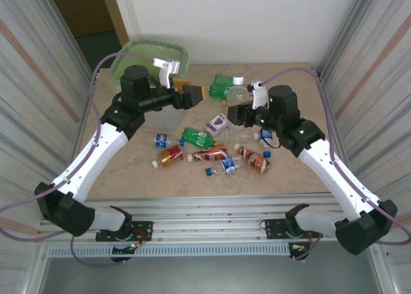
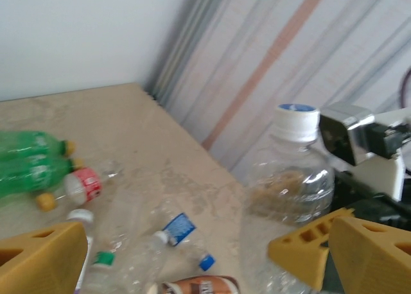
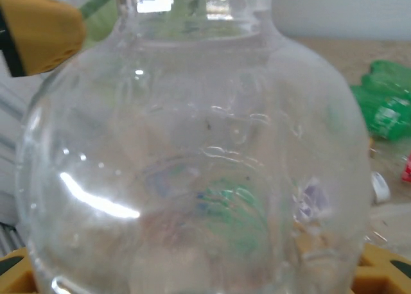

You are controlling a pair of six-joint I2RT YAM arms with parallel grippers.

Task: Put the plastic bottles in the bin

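My right gripper (image 1: 236, 109) is shut on a clear plastic bottle (image 1: 237, 90) with a white cap and holds it upright above the table. Up close the bottle (image 3: 192, 146) swells between the yellow fingers (image 3: 385, 271). My left gripper (image 1: 196, 94) stands open just left of it, at about the same height. Its yellow fingers (image 2: 38, 255) have nothing between them, and the held bottle (image 2: 292, 178) is beside the right-hand one. The bin (image 1: 151, 56), lined with a green bag, stands at the back left behind the left arm. Several crushed bottles (image 1: 209, 155) lie on the table.
Green bottles (image 1: 221, 85) lie at the back centre, and another green one (image 1: 198, 137) lies mid-table beside a small white and purple carton (image 1: 218, 122). Brown and blue-labelled bottles (image 1: 253, 159) are spread toward the front. Corrugated metal walls (image 1: 38, 63) close both sides.
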